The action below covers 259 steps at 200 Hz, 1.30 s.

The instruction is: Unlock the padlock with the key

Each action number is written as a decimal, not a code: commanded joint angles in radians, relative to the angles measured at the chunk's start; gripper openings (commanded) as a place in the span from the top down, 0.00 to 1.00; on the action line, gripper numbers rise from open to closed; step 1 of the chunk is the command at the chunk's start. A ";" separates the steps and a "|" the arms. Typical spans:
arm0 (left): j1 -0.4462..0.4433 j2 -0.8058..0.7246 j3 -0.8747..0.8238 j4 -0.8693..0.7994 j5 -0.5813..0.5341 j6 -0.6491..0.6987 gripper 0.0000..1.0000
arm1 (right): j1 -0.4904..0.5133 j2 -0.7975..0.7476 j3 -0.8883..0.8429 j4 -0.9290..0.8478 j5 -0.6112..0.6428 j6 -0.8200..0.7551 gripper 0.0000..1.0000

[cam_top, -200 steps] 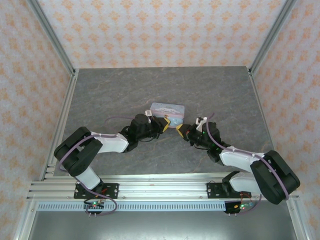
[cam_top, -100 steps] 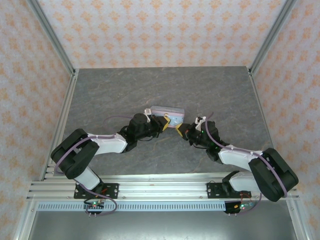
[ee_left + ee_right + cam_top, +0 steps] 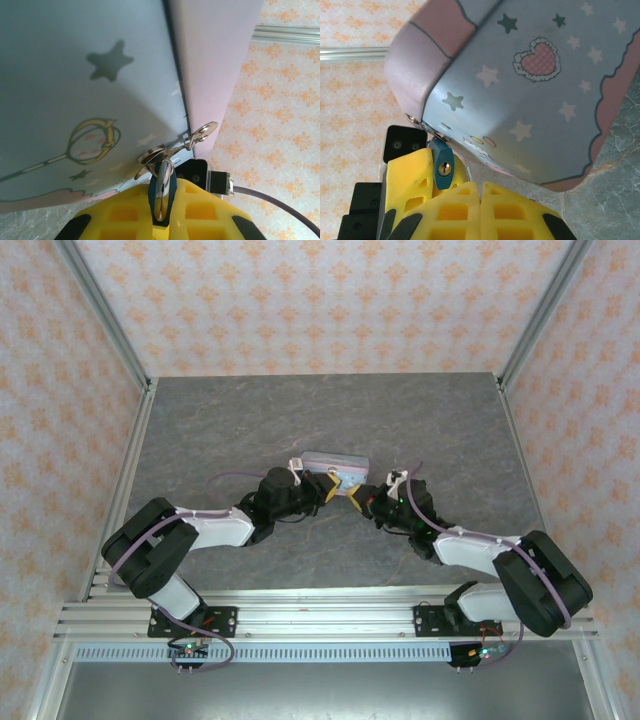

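Padlock: tiny, teal-blue body w/ brassy keyhole facing right wrist cam. Its silver shackle is hooked thru the hasp at the middle of the tin's front side. It sits pinched btw the yellow fingers of the left gripper, just off the tin's edge, mid-table. Right gripper has fingers pressed together, just beside the padlock; can't tell if anything's in them. Vs 1 s ago: tin looks tipped up more, right wrist shifted slightly left.

Grey, stone-patterned worktop enclosed on three sides by walls papered in a pale orange floral repeat. Aluminium posts mark the rear corners; slotted aluminium rails span the near edge. Lighting even, diffuse.
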 commanded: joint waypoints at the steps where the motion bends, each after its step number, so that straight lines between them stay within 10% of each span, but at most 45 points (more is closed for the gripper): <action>1: -0.003 -0.016 -0.013 0.022 0.004 0.001 1.00 | 0.009 0.008 0.037 0.044 0.026 0.006 1.00; 259: -0.016 -0.017 -0.016 0.025 -0.009 -0.003 1.00 | 0.027 0.019 0.032 0.045 0.040 0.005 1.00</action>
